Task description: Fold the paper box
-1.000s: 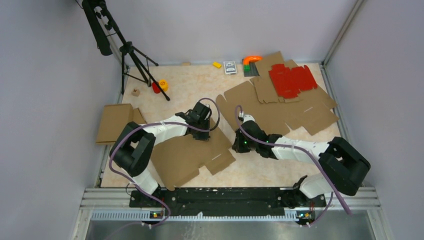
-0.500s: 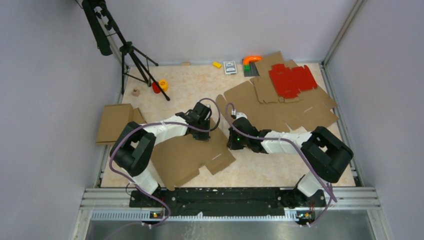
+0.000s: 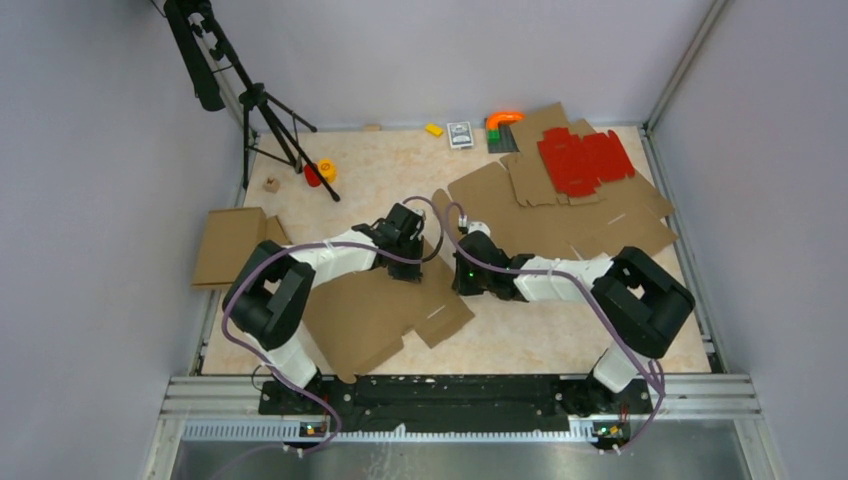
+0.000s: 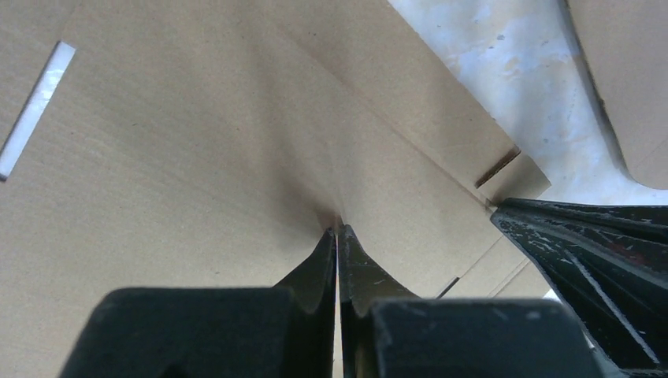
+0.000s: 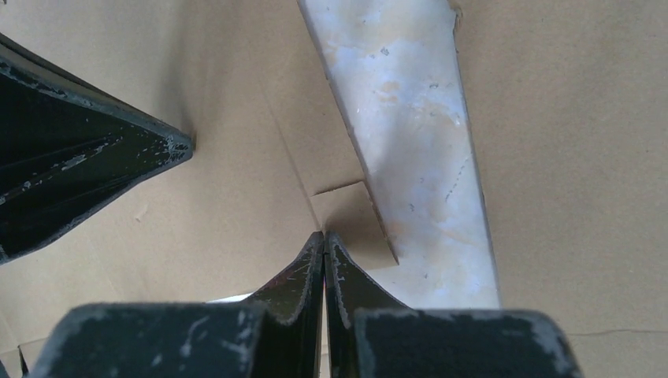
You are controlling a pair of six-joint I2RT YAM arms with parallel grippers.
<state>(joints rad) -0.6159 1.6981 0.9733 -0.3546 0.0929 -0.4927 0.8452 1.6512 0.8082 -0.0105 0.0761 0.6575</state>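
1. The paper box (image 3: 375, 315) lies flat and unfolded on the surface (image 3: 520, 340), near-left.
2. Both clenched and empty, the left tool (image 4: 337, 236) and right tool (image 5: 324, 240) bear tip-down on its far-right part.
3. Standing so close, they could collide, or skid the sheet off its crease.

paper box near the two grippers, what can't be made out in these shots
- Top view: paper box far edge, hidden under the left gripper.
- Left wrist view: box outline, cut off by the frame.
- Right wrist view: whether the right gripper touches the box; its tips hide it.
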